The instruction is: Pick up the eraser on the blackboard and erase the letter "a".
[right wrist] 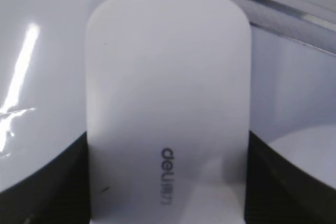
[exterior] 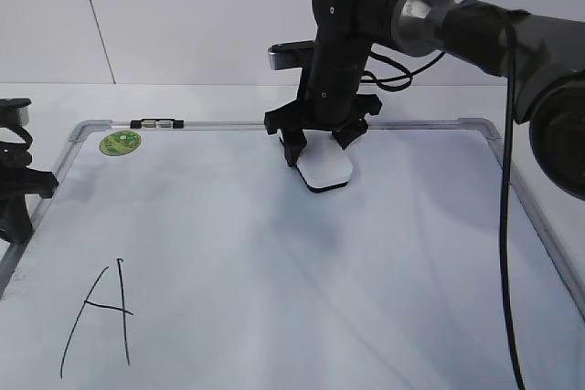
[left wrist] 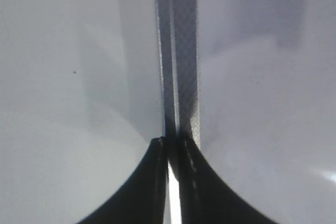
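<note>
The white eraser point(exterior: 325, 171) lies flat on the blackboard point(exterior: 366, 271), near its far edge at the middle. My right gripper point(exterior: 322, 145) is shut on the eraser, one finger on each long side; the right wrist view shows the eraser point(right wrist: 168, 103) filling the frame between the fingers, with a grey logo. My left gripper point(exterior: 16, 198) is shut and empty over the board's left frame rail point(left wrist: 178, 51). No small letter "a" shows; the letter to erase is the capital one. Only a large capital "A" point(exterior: 102, 317) is visible at the front left.
A round green sticker point(exterior: 120, 142) and a small black-and-silver clip point(exterior: 156, 122) sit at the board's far left corner. The silver frame point(exterior: 539, 216) runs round the board. The right arm's cable point(exterior: 505, 226) hangs down over the board's right side.
</note>
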